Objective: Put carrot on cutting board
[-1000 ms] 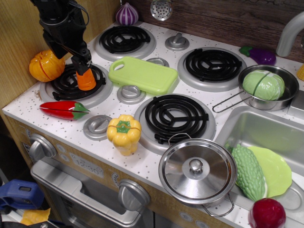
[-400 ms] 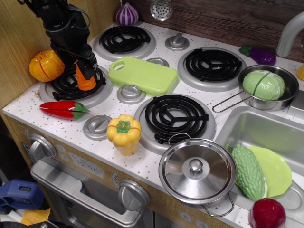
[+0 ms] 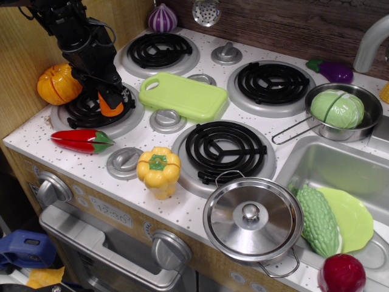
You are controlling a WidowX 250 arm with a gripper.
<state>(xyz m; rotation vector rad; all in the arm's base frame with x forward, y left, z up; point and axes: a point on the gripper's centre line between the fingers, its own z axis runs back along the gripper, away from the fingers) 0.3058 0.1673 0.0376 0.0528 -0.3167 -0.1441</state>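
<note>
The carrot [image 3: 109, 106], a small stubby orange cone, sits on the front-left burner [image 3: 97, 109]. My black gripper [image 3: 107, 93] comes down from the upper left and is right over it, its fingers around the carrot's top. I cannot tell whether the fingers are pressing on it. The light-green cutting board [image 3: 182, 95], with a handle hole at its left end, lies flat just right of the burner, between the back burners.
An orange pumpkin toy [image 3: 58, 84] sits by the left wall. A red chili [image 3: 82, 140] and a yellow pepper [image 3: 158, 171] lie in front. A pot lid [image 3: 252, 219], a pan with cabbage [image 3: 338, 109] and the sink [image 3: 340, 182] are to the right.
My gripper has come lower and slightly right over the carrot, now covering more of its top. The carrot has not moved on the burner.
</note>
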